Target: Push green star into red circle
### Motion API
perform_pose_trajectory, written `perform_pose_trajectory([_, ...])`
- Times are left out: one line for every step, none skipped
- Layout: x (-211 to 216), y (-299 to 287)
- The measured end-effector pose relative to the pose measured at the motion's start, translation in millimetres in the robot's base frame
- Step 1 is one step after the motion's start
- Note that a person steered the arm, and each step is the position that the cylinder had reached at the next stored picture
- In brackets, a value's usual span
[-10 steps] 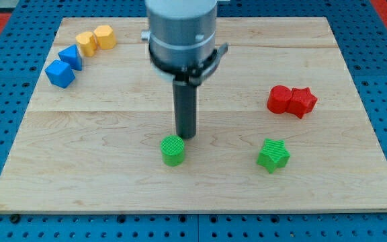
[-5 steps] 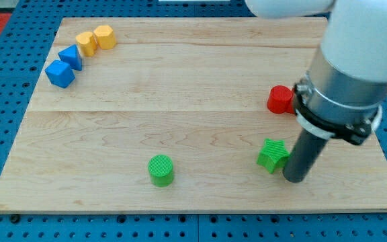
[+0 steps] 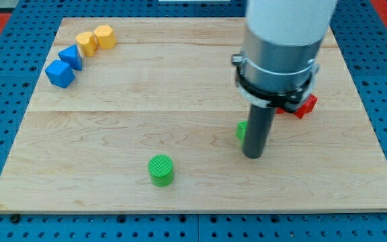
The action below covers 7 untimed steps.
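My tip (image 3: 253,155) rests on the board right of centre. The green star (image 3: 241,130) is mostly hidden behind the rod; only a green sliver shows at the rod's left side. The red circle is hidden behind the arm. A piece of a red block (image 3: 304,105), likely the red star, shows at the arm's right edge, up and to the right of the tip.
A green cylinder (image 3: 160,169) stands near the view's bottom, left of the tip. Two blue blocks (image 3: 60,73) (image 3: 70,56) and two yellow blocks (image 3: 86,43) (image 3: 104,35) sit at the board's top left. The wooden board (image 3: 113,121) lies on a blue pegboard.
My tip swept from the green cylinder to the star's right, then left and up. The cylinder slid down-left. The green star moved left and up.
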<state>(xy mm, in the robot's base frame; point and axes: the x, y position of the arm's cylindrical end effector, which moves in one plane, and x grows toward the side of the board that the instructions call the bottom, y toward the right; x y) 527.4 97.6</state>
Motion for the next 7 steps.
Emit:
perform_pose_trajectory([-4,24])
perform_pose_trajectory([11,4])
perform_pose_trajectory([12,-61])
perform_pose_trajectory([-6,-39])
perform_pose_trajectory([-8,5])
perform_pose_trajectory([-18,27])
perform_pose_trajectory([-37,19])
